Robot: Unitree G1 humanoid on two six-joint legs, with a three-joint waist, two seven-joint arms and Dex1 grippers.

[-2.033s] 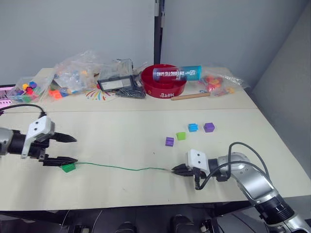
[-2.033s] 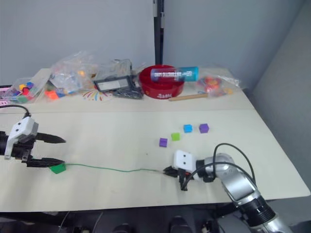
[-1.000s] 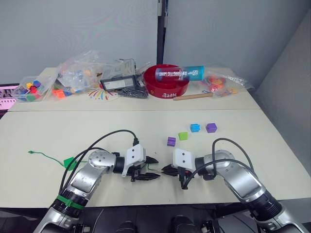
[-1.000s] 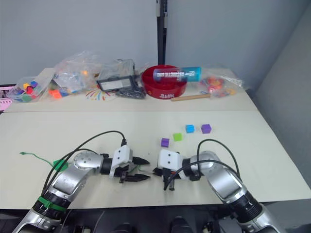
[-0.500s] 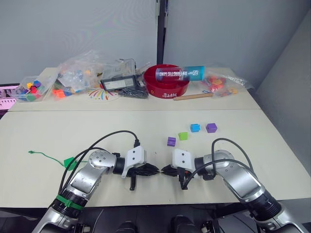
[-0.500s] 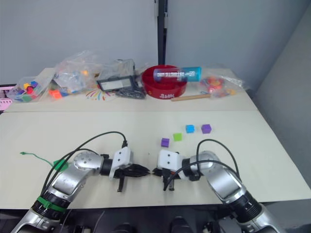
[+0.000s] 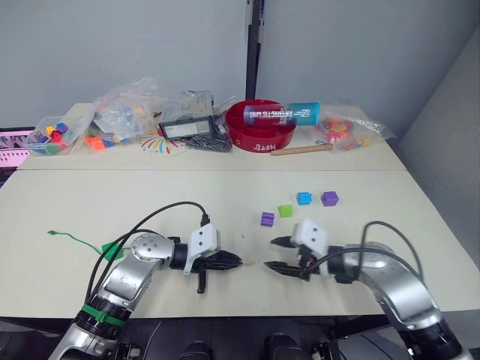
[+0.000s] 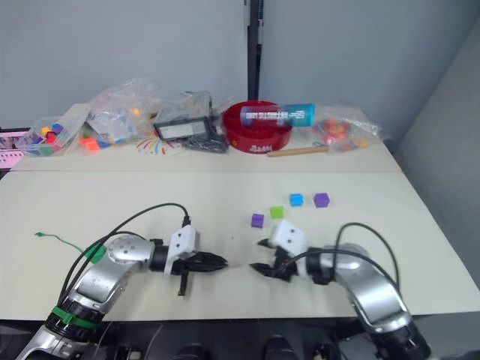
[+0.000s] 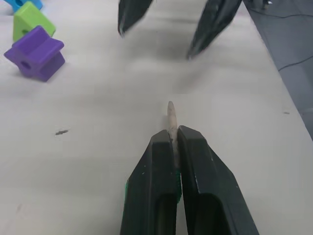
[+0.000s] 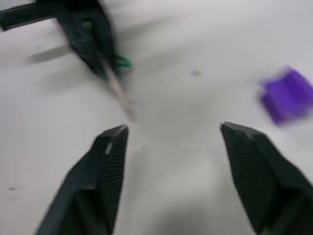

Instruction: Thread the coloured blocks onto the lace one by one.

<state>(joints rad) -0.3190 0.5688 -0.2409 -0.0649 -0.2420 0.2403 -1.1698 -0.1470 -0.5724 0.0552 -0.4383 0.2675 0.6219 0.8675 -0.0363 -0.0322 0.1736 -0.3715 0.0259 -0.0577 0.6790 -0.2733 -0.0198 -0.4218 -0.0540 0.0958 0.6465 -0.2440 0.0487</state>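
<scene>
Since half a second ago the right gripper (image 7: pixel 274 254) has let go of the lace's tip and backed off toward the table's right edge, its fingers now spread wide apart with nothing between them. Two seconds ago the left gripper (image 9: pixel 171 140) was out near the left edge beside the dark green block; now it sits near the front edge at mid-table, fingers pressed together on the lace (image 9: pixel 170 115), whose pale stiff tip pokes out past the fingertips toward the right gripper. A small gap of bare table (image 7: pixel 187 195) separates that tip from the open right fingers. From the left gripper the green cord runs back under the left arm toward the left edge, where its far end (image 7: pixel 52 234) lies on the table. The dark green block (image 7: pixel 110 250) rests on the cord near the left arm's elbow. The other four blocks sit in a loose row right of centre, well back from the grippers: a purple block (image 7: pixel 267 219) nearest them, then the lime block (image 7: pixel 285 211), the blue block (image 7: pixel 304 199) and the second purple block (image 7: pixel 328 199) toward the right edge.
</scene>
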